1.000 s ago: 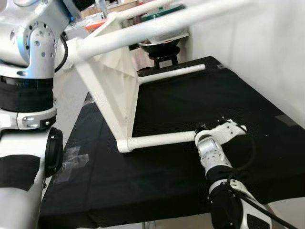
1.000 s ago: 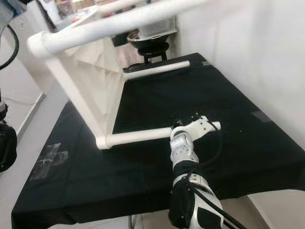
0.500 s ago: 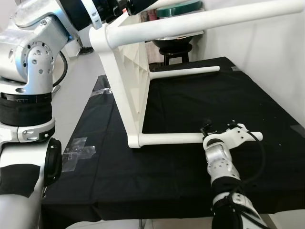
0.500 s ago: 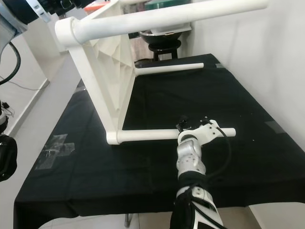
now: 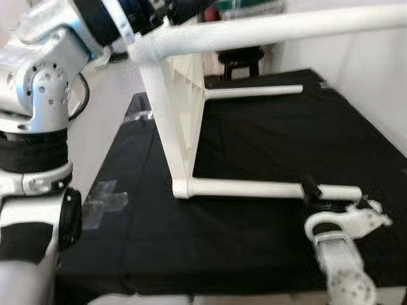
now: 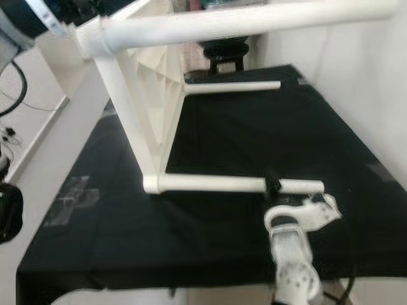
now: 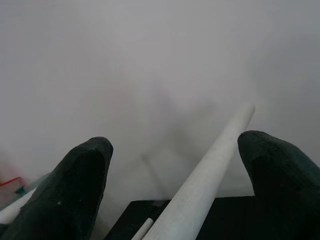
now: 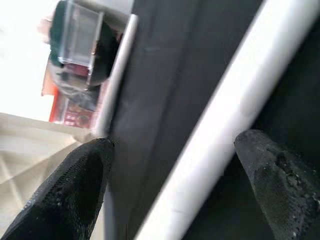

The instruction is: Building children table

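Nearest, the right gripper point(image 5: 311, 189) reaches the near leg point(image 5: 245, 188) of the white table point(image 5: 181, 108), which lies on its side on the black cloth point(image 5: 254, 140). In the right wrist view its fingers point(image 8: 80, 185) stand wide apart with the leg point(image 8: 220, 115) running between them, not pinched; in the head views one black finger shows across the leg toward its free end. The table's top stands on edge, tilted, and the near leg lies flat on the cloth, long axis running across from the top toward the wall point(image 5: 362, 70) on the right. Farther back a second leg point(image 5: 254, 91) lies parallel to it. Above, an upper leg point(image 5: 273, 28) juts the same way in the air.

The left gripper point(image 7: 170, 185) is up at the table's raised corner, fingers point(image 7: 80, 175) spread wide either side of the upper leg point(image 7: 205, 175), gripping nothing.

The step looks like turning or steadying the table with its legs fitted. Next, both grippers would need to close on their legs before any lift, moving together so the frame does not twist.
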